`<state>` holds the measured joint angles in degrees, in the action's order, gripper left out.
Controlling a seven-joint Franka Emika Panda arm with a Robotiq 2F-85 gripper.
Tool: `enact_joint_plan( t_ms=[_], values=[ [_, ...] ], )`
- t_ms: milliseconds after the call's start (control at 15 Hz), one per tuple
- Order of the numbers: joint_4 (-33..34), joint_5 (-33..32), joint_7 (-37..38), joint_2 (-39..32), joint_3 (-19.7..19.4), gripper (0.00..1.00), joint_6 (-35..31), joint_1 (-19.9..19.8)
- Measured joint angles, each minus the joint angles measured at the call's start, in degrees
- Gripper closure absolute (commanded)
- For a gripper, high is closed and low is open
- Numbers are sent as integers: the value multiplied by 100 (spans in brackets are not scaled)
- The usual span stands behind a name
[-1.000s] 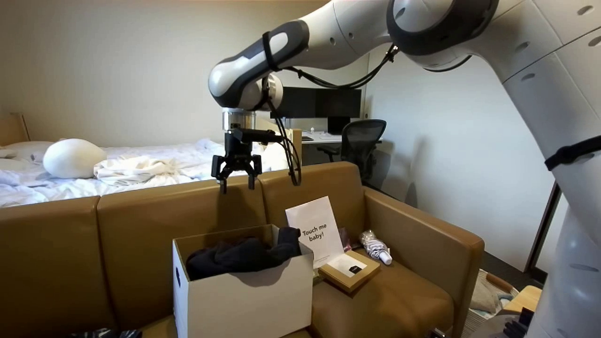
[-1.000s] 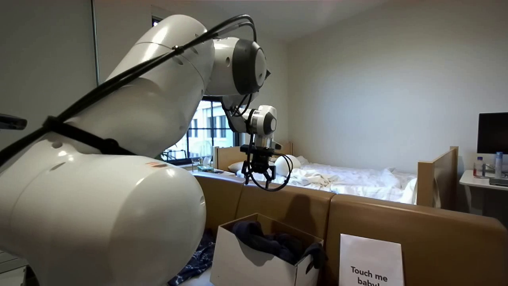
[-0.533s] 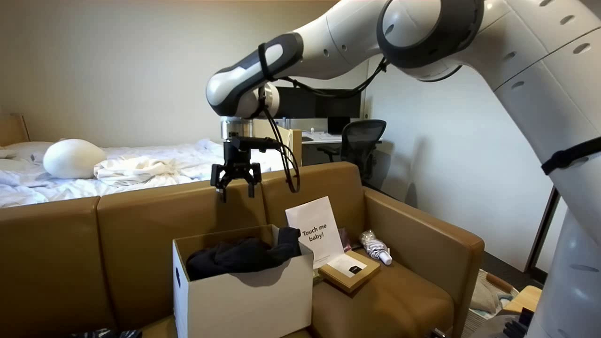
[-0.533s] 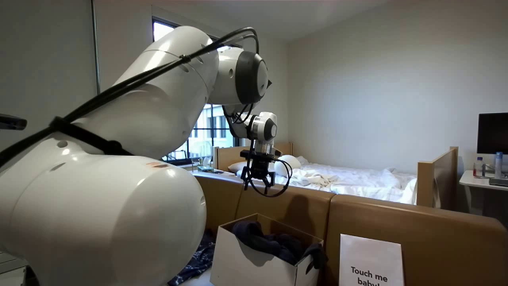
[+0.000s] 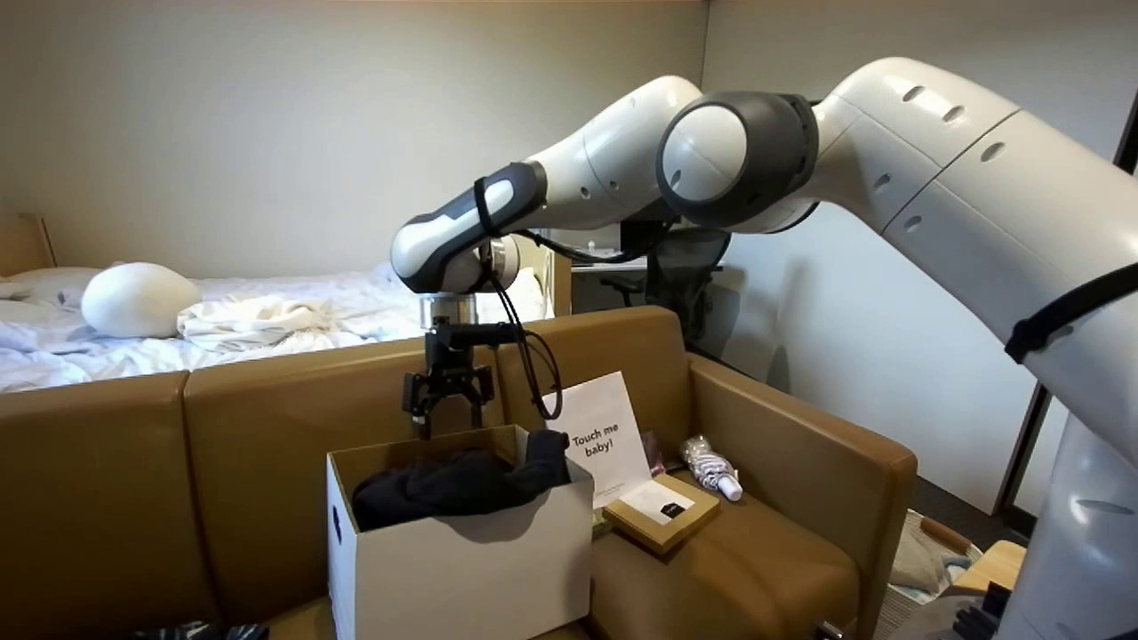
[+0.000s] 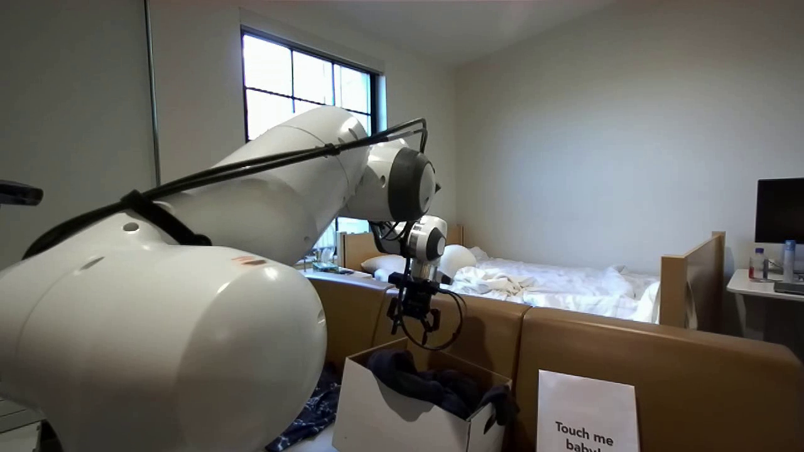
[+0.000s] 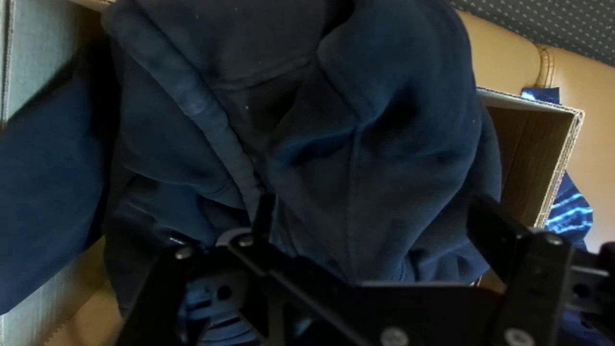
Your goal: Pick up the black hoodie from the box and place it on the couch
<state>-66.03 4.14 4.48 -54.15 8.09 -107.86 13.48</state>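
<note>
The black hoodie (image 7: 336, 149) lies bunched inside the box (image 5: 471, 569), and we see one part of it hanging over the rim on the side that faces the white card (image 5: 597, 440). We find none of it spread on the couch (image 5: 284, 396), where the box itself stands, so we judge this to be the approach: neither the pick nor the placing is done. Over the box hangs the hand (image 5: 451, 425), pointing down, its fingers wide apart and holding nothing; both exterior views show it above the hoodie and not touching. As we read it, what is left is to sink into the folds, close on enough fabric, lift it past the walls and lay it on the couch.

We cannot tell how deep the hoodie goes or whether anything lies beneath it, nor whether the overhanging part is a sleeve. In the wrist view the hand's dark parts cover some of the fabric and blend with it. The box's lower edge runs partly out of view in both exterior views. In an exterior view the arm (image 6: 157, 345) hides much of the couch and part of a blue patterned cloth (image 6: 314, 408), whose kind we cannot make out.
</note>
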Motion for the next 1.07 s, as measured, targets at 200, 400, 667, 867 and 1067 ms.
enact_joint_plan(
  t_ms=[200, 400, 667, 867, 1067],
  values=[
    [533, 26, -58, -369, 101, 0, 602, 5],
    [1050, 83, -59, -778, 145, 0, 1298, 6],
    [1716, 85, -59, -1382, 153, 0, 1900, 57],
    [2231, 117, -59, -1821, 166, 25, 1948, 164],
    [2740, 190, -58, -2155, 185, 40, 1948, 275]
  ],
)
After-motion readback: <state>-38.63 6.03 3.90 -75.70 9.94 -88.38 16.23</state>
